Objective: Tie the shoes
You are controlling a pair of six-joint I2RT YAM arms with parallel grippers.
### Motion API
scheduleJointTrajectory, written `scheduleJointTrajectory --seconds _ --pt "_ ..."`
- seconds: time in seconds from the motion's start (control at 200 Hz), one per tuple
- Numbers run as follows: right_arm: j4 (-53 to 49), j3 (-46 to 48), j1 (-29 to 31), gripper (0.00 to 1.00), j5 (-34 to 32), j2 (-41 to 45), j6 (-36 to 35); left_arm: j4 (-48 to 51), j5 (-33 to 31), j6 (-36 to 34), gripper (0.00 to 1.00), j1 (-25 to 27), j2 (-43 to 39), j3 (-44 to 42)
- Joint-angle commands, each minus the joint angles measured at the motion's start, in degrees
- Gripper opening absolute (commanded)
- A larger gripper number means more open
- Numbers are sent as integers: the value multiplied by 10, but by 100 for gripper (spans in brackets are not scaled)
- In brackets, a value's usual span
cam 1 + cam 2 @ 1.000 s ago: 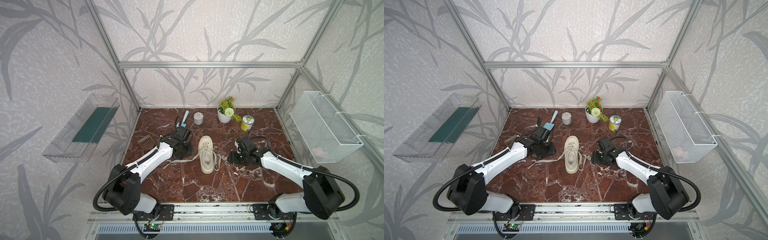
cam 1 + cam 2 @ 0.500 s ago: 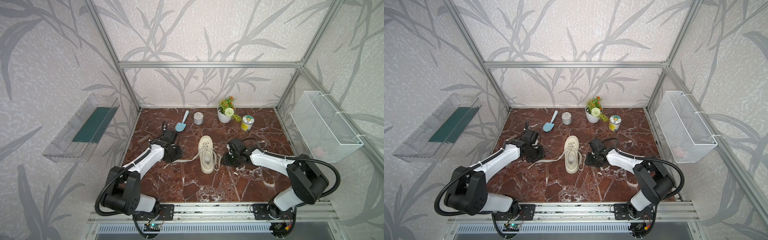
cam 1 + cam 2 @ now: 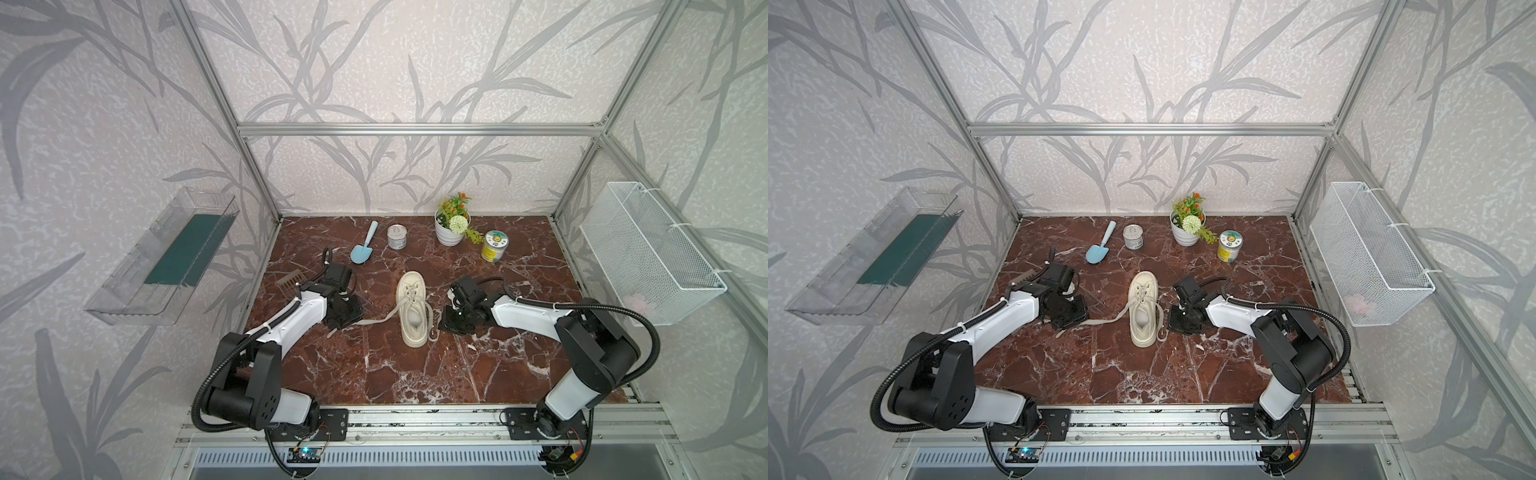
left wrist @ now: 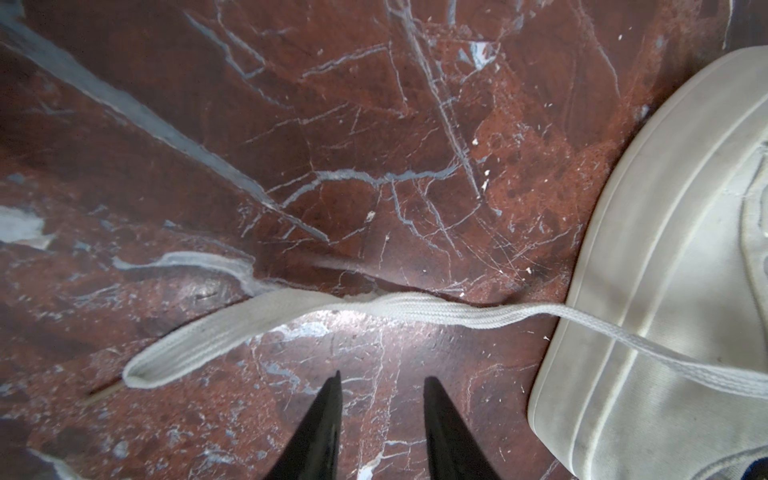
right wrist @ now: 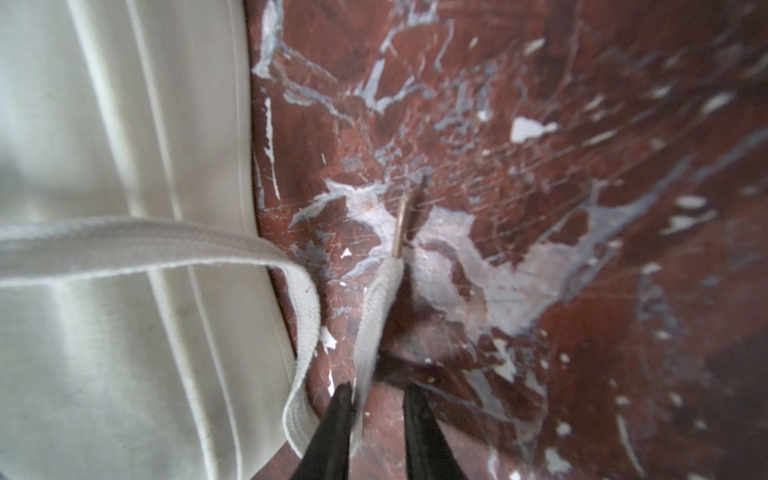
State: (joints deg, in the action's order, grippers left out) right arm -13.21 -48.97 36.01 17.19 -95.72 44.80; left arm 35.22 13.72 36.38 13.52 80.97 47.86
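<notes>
The cream shoe (image 3: 411, 307) (image 3: 1143, 309) stands in the middle of the marble floor, toe toward the back wall, laces untied. Its left lace (image 4: 291, 316) trails across the floor, folded back at its end. My left gripper (image 3: 348, 319) (image 4: 380, 376) hovers low just short of that lace, open, with nothing between its fingers. The right lace (image 5: 378, 299) loops down beside the sole (image 5: 124, 249) and ends in a metal aglet (image 5: 401, 224). My right gripper (image 3: 446, 323) (image 5: 378, 390) straddles this lace. The lace touches one finger (image 5: 340, 411), and a gap shows beside the other.
Along the back stand a blue trowel (image 3: 363, 245), a tin can (image 3: 397, 237), a potted plant (image 3: 451, 230) and a yellow jar (image 3: 494, 246). A brown comb (image 3: 293, 282) lies behind the left arm. A wire basket (image 3: 648, 253) hangs on the right wall, a clear shelf (image 3: 166, 257) on the left.
My right gripper has moved left up to the shoe's side and its jaws have narrowed around the right lace. My left gripper has shifted left and back, down by the left lace's end.
</notes>
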Motion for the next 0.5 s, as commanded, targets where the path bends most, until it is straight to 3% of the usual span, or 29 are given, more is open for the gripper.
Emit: scheduleJointTrajectory --seconds 0.0,0.295,0.5 --pt "8 -15 3 18 12 -7 -3 5 2 -6 36 -4 -16 -1" --pt "-33 -17 -11 2 -35 49 -34 11 -1 -6 36 -4 -16 1" --pt "-83 -36 -44 0 -68 106 -88 11 4 -6 36 -4 -13 8"
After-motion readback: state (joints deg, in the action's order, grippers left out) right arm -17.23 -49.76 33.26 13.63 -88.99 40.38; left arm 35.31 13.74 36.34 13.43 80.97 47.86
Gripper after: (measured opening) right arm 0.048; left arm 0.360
